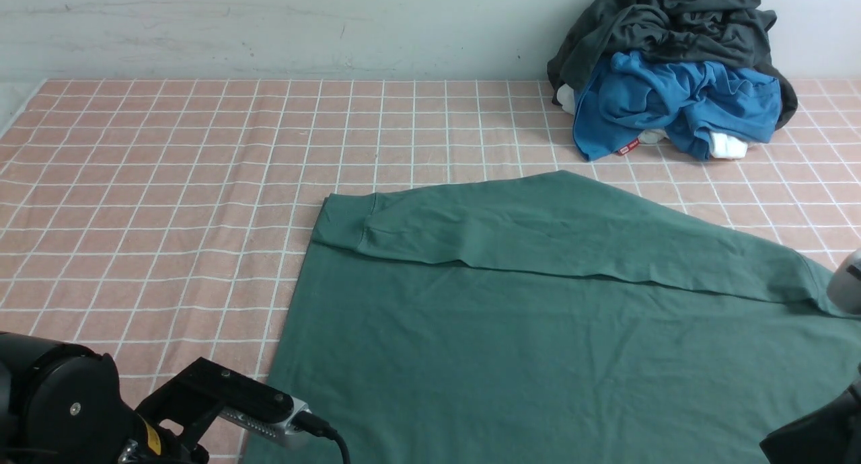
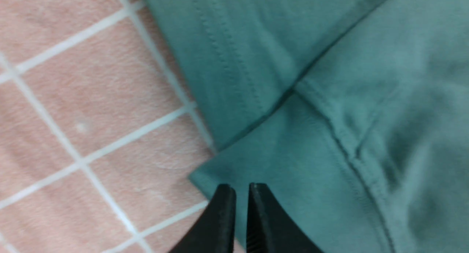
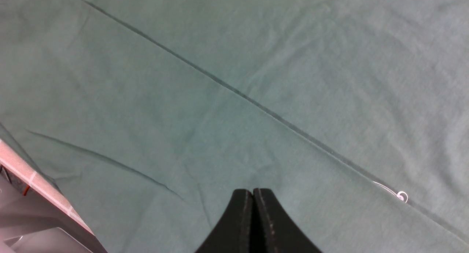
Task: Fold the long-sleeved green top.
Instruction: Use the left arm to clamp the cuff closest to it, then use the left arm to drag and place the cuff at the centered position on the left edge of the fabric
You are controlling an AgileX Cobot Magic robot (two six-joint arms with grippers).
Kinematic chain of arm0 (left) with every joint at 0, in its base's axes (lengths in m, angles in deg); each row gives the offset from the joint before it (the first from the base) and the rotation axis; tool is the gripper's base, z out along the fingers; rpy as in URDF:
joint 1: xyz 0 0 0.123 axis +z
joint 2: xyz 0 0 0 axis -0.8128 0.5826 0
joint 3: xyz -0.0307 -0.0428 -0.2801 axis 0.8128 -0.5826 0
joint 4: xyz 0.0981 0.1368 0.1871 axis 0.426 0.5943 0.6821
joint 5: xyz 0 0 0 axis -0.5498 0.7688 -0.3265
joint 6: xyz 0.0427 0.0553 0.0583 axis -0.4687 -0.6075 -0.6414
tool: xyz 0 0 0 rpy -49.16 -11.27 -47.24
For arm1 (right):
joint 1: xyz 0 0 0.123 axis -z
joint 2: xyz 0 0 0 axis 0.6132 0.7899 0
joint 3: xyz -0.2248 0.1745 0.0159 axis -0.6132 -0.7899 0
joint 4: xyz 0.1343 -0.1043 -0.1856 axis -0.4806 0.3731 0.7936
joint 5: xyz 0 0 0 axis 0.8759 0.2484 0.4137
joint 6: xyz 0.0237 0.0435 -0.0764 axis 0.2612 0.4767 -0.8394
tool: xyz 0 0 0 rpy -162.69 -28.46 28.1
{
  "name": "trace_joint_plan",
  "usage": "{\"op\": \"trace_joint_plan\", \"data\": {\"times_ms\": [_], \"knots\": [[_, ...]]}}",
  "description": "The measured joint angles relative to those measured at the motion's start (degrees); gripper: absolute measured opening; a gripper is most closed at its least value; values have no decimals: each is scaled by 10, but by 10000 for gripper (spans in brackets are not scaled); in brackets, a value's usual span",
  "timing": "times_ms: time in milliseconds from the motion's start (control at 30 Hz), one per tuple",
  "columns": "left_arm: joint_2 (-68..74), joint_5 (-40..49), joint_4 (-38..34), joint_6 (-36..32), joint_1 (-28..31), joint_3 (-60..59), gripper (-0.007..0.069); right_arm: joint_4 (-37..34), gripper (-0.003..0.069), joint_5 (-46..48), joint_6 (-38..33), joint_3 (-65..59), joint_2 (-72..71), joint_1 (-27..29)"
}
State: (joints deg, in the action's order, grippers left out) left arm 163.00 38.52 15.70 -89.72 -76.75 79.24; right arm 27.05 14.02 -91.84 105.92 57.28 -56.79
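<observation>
Left jaws: nearly together, with only a thin slit between the black tips; they sit at a corner of the cloth, and whether fabric is pinched between them cannot be told.
Right jaws: tips pressed fully together with nothing between them, poised over a smooth stretch of green fabric.
Garment: large plain dark green long-sleeved cotton-knit top [image 1: 538,329], spread flat on the tabletop [image 1: 168,181], which is covered in pink cloth with a white grid.
Sleeve: one long sleeve [image 1: 538,228] is folded across the far part of the body, its ribbed cuff [image 1: 340,222] at the left edge.
Surface: mostly smooth, with faint creases and stitched hems.
Left arm [image 1: 67,403]: low at the near left, beside the top's near left edge.
Right arm [image 1: 817,437]: at the near right corner, over the garment.
Background: a dark grey-black garment [image 1: 672,20] is heaped on a bright blue garment [image 1: 672,101], far right by the wall and well apart from the top.
</observation>
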Motion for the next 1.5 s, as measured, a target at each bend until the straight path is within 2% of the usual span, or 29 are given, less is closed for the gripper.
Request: {"op": "trace_joint_plan", "data": {"times_ms": [167, 200, 367, 467, 567, 700, 800, 867, 900, 933, 1033, 1233, 1500], "knots": [[0, 0, 50, 59, 0, 0, 113, 0, -14, -5, 0, 0, 0, 0], [0, 0, 57, 70, 0, 0, 157, 1, -14, -8, -1, 0, 0, 0], [11, -6, 43, 77, 0, 0, 349, 1, -14, -13, -1, 0, 0, 0], [20, -20, 20, 76, 0, 0, 418, 1, -14, -14, -2, 0, 0, 0], [33, -20, 11, 71, 0, 0, 437, 2, -14, -14, -2, 0, 0, 0], [49, -18, 8, 56, 0, 0, 405, 4, -14, -15, -2, 0, 0, 0], [52, -17, -2, 53, 0, 1, 292, 6, -14, -15, -2, 0, 0, 0], [52, -16, -7, 51, 0, 1, 189, 7, -14, -15, -2, 0, 0, 0], [52, -16, -7, 51, 0, 1, 189, 7, -14, -15, -2, 0, 0, 0], [51, -16, -10, 44, 0, 1, 93, 7, -14, -15, -2, 0, 0, 0], [39, -3, -11, 28, 0, 8, 25, 9, -14, -15, -2, 0, 0, 0], [-15, 49, -7, 13, 0, 52, 19, 12, -14, -16, -2, 0, 0, 0], [-61, 107, -6, -17, 0, 198, 17, 34, -14, -46, 1, 0, 0, 0]]}}
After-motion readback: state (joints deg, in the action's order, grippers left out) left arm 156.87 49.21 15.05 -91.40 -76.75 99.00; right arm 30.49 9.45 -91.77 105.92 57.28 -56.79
